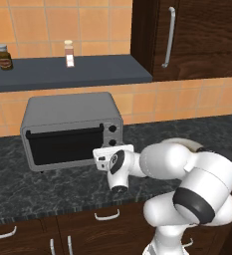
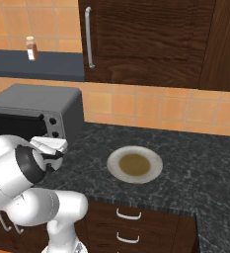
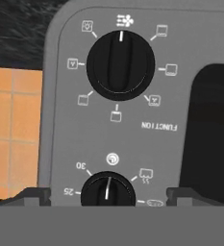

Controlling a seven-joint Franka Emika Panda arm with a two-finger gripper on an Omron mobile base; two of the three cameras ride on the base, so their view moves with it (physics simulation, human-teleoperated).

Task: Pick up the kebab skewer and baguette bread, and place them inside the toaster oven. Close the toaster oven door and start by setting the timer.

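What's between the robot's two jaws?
In the hand view, the lower black knob of the toaster oven sits between the open jaws.

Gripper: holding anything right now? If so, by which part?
Nothing held. The gripper is open at the toaster oven control panel, its jaws standing either side of the lower knob without closing on it.

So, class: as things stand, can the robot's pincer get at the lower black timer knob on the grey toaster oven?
Probably yes. The pincer stands open, its fingertips either side of the lower black timer knob on the grey toaster oven, with nothing gripped between them.
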